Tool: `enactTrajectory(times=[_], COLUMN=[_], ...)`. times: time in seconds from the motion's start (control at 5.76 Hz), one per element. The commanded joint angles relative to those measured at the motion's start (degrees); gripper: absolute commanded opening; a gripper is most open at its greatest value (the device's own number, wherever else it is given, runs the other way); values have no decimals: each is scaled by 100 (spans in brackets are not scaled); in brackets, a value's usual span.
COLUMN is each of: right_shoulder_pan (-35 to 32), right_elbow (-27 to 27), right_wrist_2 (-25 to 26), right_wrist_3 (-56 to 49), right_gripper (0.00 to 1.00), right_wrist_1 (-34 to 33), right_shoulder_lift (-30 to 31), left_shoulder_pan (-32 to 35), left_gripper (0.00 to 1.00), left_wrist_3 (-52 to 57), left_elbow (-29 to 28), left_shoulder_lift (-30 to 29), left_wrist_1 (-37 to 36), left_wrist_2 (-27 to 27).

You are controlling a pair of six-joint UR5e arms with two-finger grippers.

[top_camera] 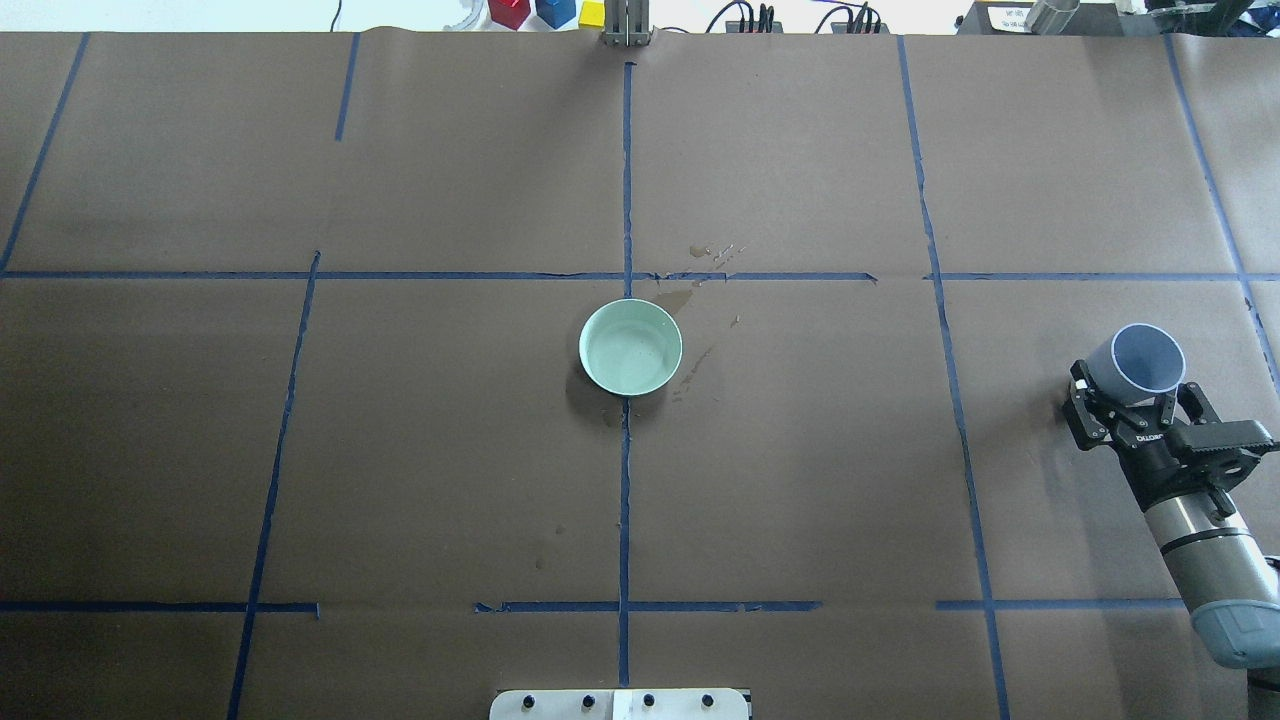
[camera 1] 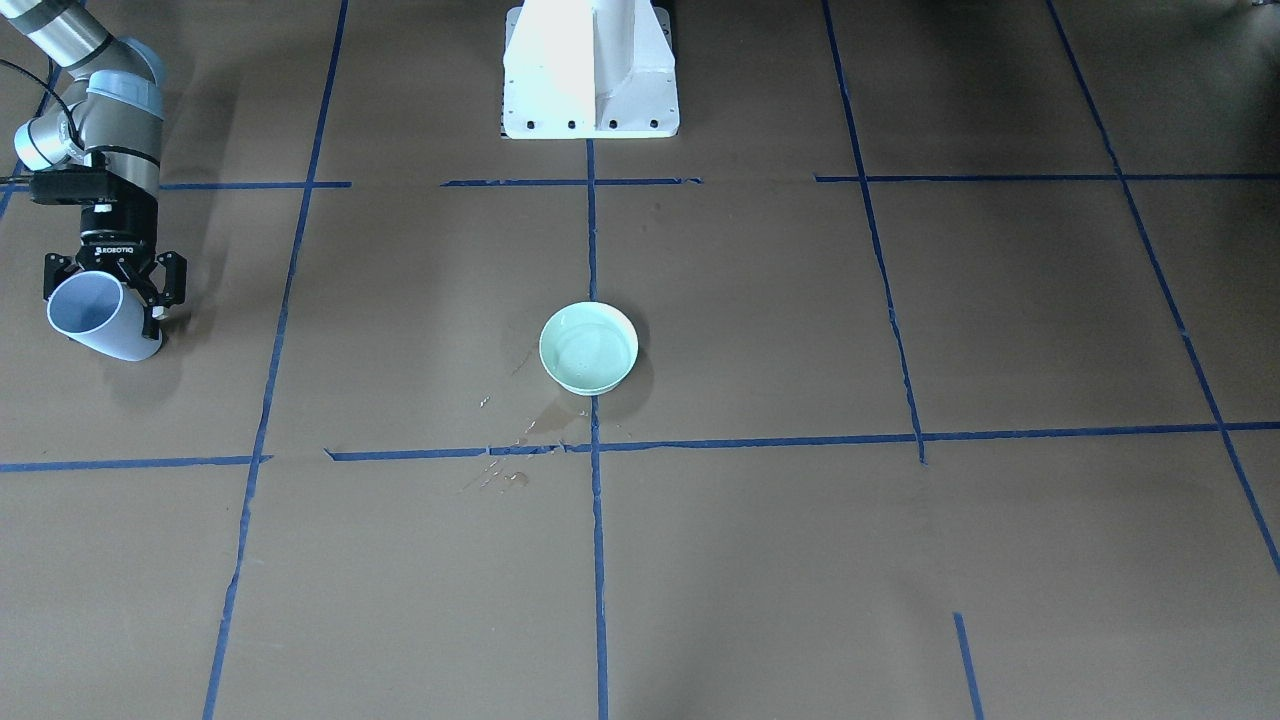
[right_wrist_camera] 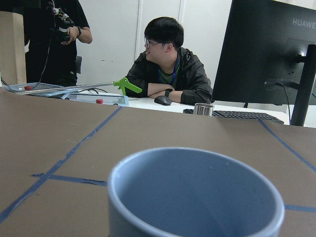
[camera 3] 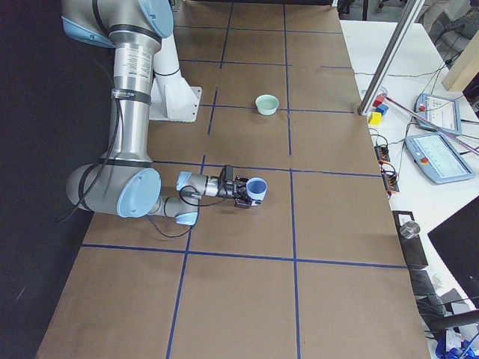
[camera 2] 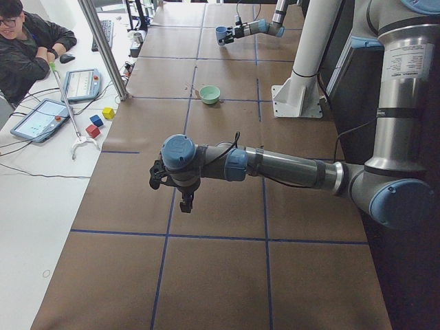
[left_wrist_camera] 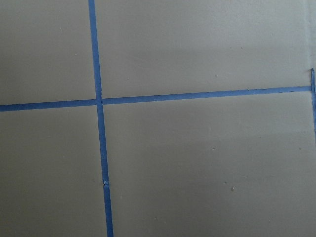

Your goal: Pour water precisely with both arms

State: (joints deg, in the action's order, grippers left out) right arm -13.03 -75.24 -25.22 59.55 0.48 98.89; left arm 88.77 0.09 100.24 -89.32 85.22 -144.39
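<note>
My right gripper (top_camera: pixel 1135 388) is shut on a blue-grey cup (top_camera: pixel 1146 360) and holds it upright, low over the table's right end. The cup also shows in the front-facing view (camera 1: pixel 102 318), held by the right gripper (camera 1: pixel 110 300), and fills the right wrist view (right_wrist_camera: pixel 197 197); I cannot tell if it holds water. A mint-green bowl (top_camera: pixel 631 347) stands at the table's middle (camera 1: pixel 589 347), with a faint sheen of water inside. Spilled water (camera 1: pixel 505 465) glints on the paper beside it. My left gripper (camera 2: pixel 184 201) shows only in the exterior left view, over the table's left end; it is open.
The white pedestal (camera 1: pixel 590 70) stands at the robot's side of the table. Coloured blocks (top_camera: pixel 545 12) and a metal post (top_camera: pixel 626 25) sit at the far edge. An operator (camera 2: pixel 27 48) sits beyond that edge with tablets (camera 2: pixel 41 120). Blue tape (left_wrist_camera: pixel 98 118) grids the brown paper.
</note>
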Motion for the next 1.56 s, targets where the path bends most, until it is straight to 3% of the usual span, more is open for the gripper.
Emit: enactTrajectory(times=[0.0,0.17,0.35,0.87,1.39], right_shoulder_pan=[-15,-15,-24,-42,-42], right_elbow=[19,-25,-34,-481,-535], right_wrist_2=[26,26,17,17,26], right_wrist_3=[-65,-66,-153,-477,-602], right_gripper=[56,88,100,100,100], right_wrist_1=[4,39,222,259,637], right_shoulder_lift=[-45,-45,-28,69,254], left_shoulder_pan=[0,0,-9,-9,-9], left_gripper=[100,100,100,100,100], left_wrist_3=[0,0,0,0,-18], left_elbow=[-4,-4,-4,-4,-4], left_shoulder_lift=[-6,-6,-6,-15,-15], left_wrist_1=[-6,-6,-6,-6,-14], left_wrist_2=[52,52,52,52,43])
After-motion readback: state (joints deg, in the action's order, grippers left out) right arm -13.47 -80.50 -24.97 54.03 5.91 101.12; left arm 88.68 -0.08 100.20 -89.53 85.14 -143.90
